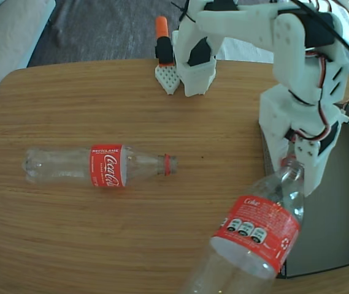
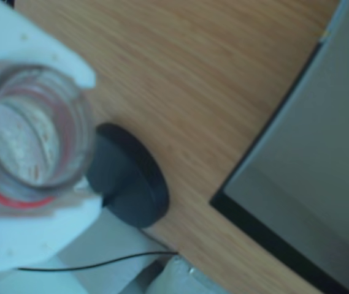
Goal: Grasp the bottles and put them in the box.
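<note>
A white SO-100-type arm holds one Coca-Cola bottle (image 1: pixel 257 236) aloft by the neck end, over the counter (image 1: pixel 100 239) just beside the box (image 1: pixel 346 245), seen in the fixed view. The gripper (image 1: pixel 292 164) is clamped on the bottle's neck; in the wrist view the white fingers (image 2: pixel 30 236) sit above and below the held bottle (image 2: pixel 30 135), closed snug on it with no gap visible, and the cam looks straight down the clear neck. No cap is visible on this bottle's top in either view.

Key relation: the held bottle hangs tilted, neck up toward the fingers, base swinging down and toward the lower edge of the fixed view, its label overlapping the box's left rim. The box lies to the right of the bottle in the fixed view; the dark grey floor of the box (image 2: pixel 321 141) fills the right side of the wrist view. The bottle's long axis runs diagonally vs. the box's long side, so the carry likely needs a shift right plus a lowering to lay it flat inside. Risk, as a judgement: the base could catch the rim.

The 2nd bottle (image 1: pixel 100 165) lies on its side at counter left, open neck pointing right, well apart from arm and box. The box looks empty so far.
</note>
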You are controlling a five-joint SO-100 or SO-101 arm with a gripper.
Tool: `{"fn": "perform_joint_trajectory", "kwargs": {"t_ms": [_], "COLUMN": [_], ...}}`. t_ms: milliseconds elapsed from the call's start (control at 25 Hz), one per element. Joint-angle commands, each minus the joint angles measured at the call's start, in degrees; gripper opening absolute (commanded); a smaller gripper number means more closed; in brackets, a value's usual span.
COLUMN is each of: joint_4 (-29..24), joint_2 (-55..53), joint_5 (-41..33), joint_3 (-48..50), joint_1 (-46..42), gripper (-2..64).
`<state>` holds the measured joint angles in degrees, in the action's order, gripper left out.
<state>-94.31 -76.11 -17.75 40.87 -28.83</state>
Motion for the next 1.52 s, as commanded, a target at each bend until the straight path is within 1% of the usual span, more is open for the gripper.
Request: {"fn": "perform_joint_trajectory", "kwargs": {"t_ms": [0, 120, 240, 400, 560, 720, 920, 1080, 1240, 1480], "joint_4": [-3.8, -3.6, -3.5, -3.4, -1.4, -1.4, -1.4, -1.3, 0.4, 2.4], "joint_2": [-6.8, -8.7, -8.8, -8.2, -7.6, -7.4, -7.4, -7.3, -7.6, -7.2], "joint_5": [-0.2, 0.2, 0.4, 0.5, 0.5, 0.5, 0.5, 0.5, 0.5, 0.4], "joint_3": [2.2, 5.3, 6.0, 6.4, 11.6, 16.4, 22.1, 23.7, 26.0, 26.5], "joint_1": [-5.7, -13.8, -21.1, -27.9, -32.6, -35.4, -35.8, -36.2, -36.3, -36.2], "gripper": [2.4, 2.4, 2.4, 2.3, 2.3, 2.3, 2.3, 2.3, 2.3, 2.3]}}
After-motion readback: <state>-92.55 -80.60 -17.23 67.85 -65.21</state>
